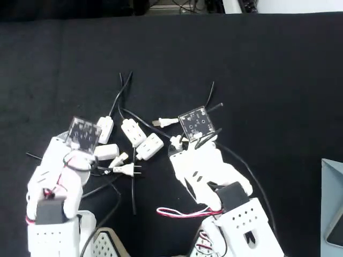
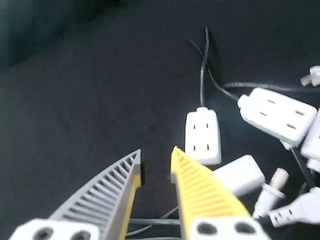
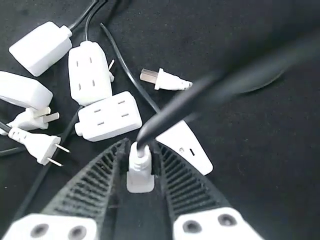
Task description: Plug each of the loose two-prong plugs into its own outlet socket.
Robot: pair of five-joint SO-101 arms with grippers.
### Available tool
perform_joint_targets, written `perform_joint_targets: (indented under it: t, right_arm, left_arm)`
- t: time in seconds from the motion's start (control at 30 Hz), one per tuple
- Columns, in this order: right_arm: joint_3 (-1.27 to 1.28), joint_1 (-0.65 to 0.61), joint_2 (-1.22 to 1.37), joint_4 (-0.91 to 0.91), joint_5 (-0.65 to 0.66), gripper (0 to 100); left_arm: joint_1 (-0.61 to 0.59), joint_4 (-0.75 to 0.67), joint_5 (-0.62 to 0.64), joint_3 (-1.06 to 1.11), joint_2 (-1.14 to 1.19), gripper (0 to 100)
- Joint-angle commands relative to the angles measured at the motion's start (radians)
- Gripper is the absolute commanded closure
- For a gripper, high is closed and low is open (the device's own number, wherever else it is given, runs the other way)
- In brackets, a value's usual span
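**Bench** (image 1: 278,64): black surface. All items sit in one cluster around its middle, between the two arms.

**Outlet sockets (five, white):**
- socket A (image 1: 105,129), lying just ahead of the left gripper
- socket B (image 1: 133,132), beside A
- socket C (image 1: 150,146), touching B
- socket D (image 1: 107,151), near A, toward the front edge
- socket E, beyond C, under the right gripper's fingertips

**Two-prong plugs (four, white, black cords):**
- plug 1 (image 1: 166,122), loose on the bench, well apart from B
- plug 2 (image 1: 119,159), loose, just beside D
- plug 3 (image 1: 128,170), loose, just beside plug 2, on the front-edge side
- plug 4 (image 3: 140,172), held, with its cord rising toward the wrist camera

**Left gripper** (image 2: 156,159): fingers narrowly apart over bare bench.

**Right gripper** (image 3: 140,146): fingers closed on plug 4 (body clamped between both pads), near C.
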Motion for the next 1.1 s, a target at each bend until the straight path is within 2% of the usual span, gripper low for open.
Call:
perform_joint_targets:
  t: [0.0, 0.1, 0.27, 0.37, 0.5, 0.67, 0.77, 0.87, 1.07]
  right_arm:
    - [0.001, 0.034, 0.002, -0.023, -0.031, 98.5]
    - [0.015, 0.044, 0.002, -0.046, -0.035, 98.5]
    - [0.035, 0.048, 0.001, -0.068, -0.037, 98.5]
    - [0.035, 0.048, 0.001, -0.064, -0.037, 98.5]
    - [0.036, 0.048, 0.001, -0.063, -0.037, 98.5]
    - [0.036, 0.048, 0.001, -0.063, -0.037, 98.5]
    - [0.036, 0.048, 0.001, -0.063, -0.037, 98.5]
    - [0.036, 0.048, 0.001, -0.063, -0.037, 98.5]
    - [0.036, 0.048, -0.004, -0.063, -0.037, 98.5]
  left_arm:
    - [0.012, 0.002, 0.043, -0.251, 0.318, 88]
    - [0.012, 0.002, 0.043, -0.383, 0.555, 87]
    - [0.025, 0.002, 0.049, -0.521, 0.965, 75]
    - [0.025, -0.044, 0.052, -0.615, 1.178, 74]
    - [0.028, -0.130, 0.120, -0.743, 1.407, 74]
    - [0.062, -0.141, 0.144, -0.886, 1.617, 74]
    - [0.064, -0.141, 0.176, -0.954, 1.705, 80]
    - [0.064, -0.141, 0.157, -0.997, 1.772, 88]
    - [0.091, -0.149, -0.003, -1.044, 1.798, 97]
